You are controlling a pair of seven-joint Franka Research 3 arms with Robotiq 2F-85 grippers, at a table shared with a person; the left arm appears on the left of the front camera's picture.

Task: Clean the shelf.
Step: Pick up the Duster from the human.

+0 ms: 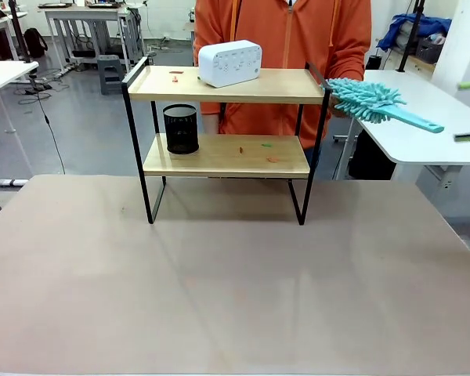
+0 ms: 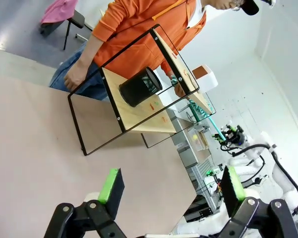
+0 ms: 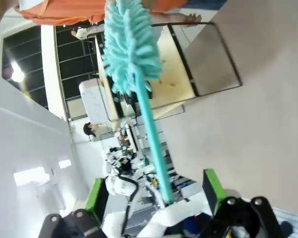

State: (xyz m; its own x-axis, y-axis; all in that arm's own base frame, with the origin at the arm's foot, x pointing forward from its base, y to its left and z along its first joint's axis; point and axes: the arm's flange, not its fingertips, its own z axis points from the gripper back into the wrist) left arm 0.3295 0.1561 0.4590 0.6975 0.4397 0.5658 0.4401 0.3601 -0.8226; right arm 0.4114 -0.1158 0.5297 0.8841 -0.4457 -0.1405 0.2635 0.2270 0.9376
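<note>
Shelf (image 1: 290,83) at the counter's (image 1: 219,274) far side; I have left tool (image 2: 171,184) wide open, empty, right tool (image 3: 154,191) open just short of duster (image 1: 368,100) handle, which could drop if the person lets go before I clamp.

L hand (image 2: 171,191): jaws spread wide, green pads (image 2: 111,185) facing each other, wrist rolled, pointed fwd and level. R hand (image 3: 154,194): jaws also wide, pads well apart, wrist rolled. R arm (image 2: 268,158): white, elbow bent.
</note>
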